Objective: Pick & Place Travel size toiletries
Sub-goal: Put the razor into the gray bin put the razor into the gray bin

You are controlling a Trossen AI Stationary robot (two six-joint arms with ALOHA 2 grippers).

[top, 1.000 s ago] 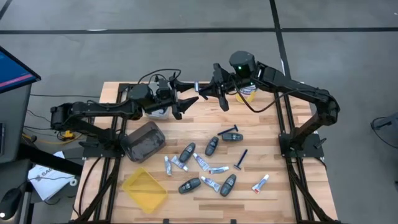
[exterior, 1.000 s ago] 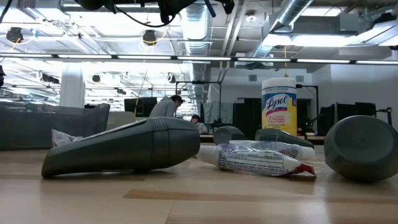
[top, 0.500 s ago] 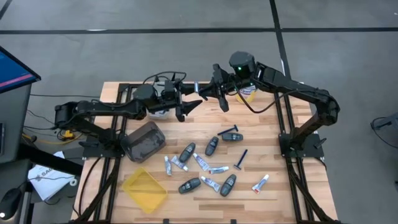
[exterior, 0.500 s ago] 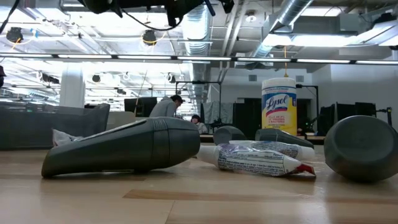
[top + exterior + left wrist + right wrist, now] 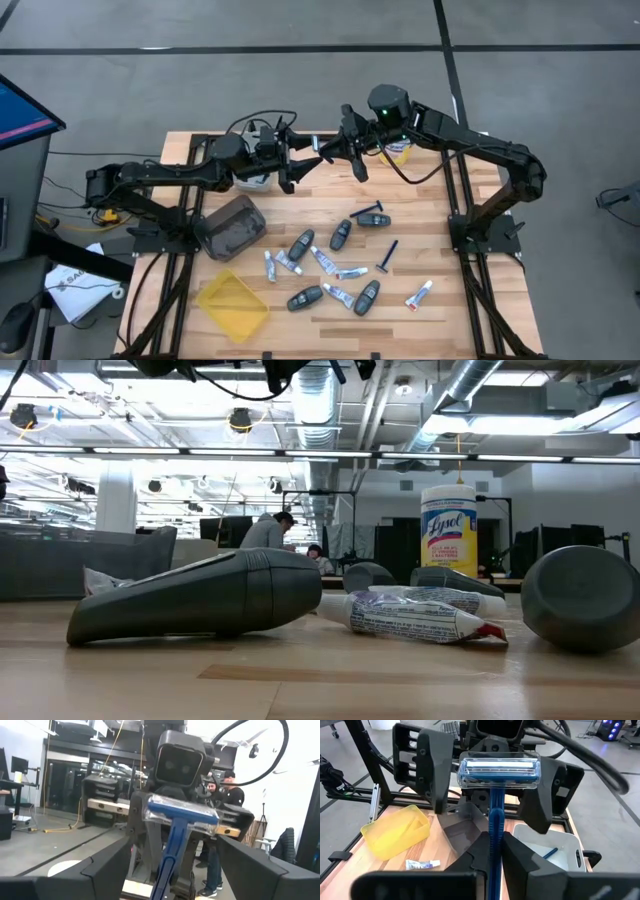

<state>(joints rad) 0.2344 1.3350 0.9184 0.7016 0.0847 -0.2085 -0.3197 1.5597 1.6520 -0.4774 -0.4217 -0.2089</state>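
1. High view: we see the right gripper (image 5: 333, 150) and the left gripper (image 5: 297, 160) meeting nose to nose above the far part of the surface (image 5: 440, 250), a razor (image 5: 314, 142) between them. The other toiletries (image 5: 340, 262) lie scattered on the near boards beside a grey bin (image 5: 230, 226) and a yellow tray (image 5: 234, 303).

2. Low view: we see several grey bottles (image 5: 200, 596) and two crinkled tubes (image 5: 425, 615) lying on the boards, with a wipes canister (image 5: 449, 528) behind; both arms are mostly above the picture.

3. Left wrist view: the razor (image 5: 175, 827) stands head-up directly ahead, its handle held by the other arm. The left jaws are spread wide on either side of it, touching nothing.

4. Right wrist view: the right jaws are clamped on the blue handle of the razor (image 5: 495, 795), head out front between the left arm's open fingers (image 5: 432, 767). A white bin (image 5: 547, 847) sits below.

5. Handling: we judge the razor light, stiff and smooth plastic, likely to swivel under a narrow pinch. The head carries blades, so the exposed stretch of handle just below it is the place to take hold.
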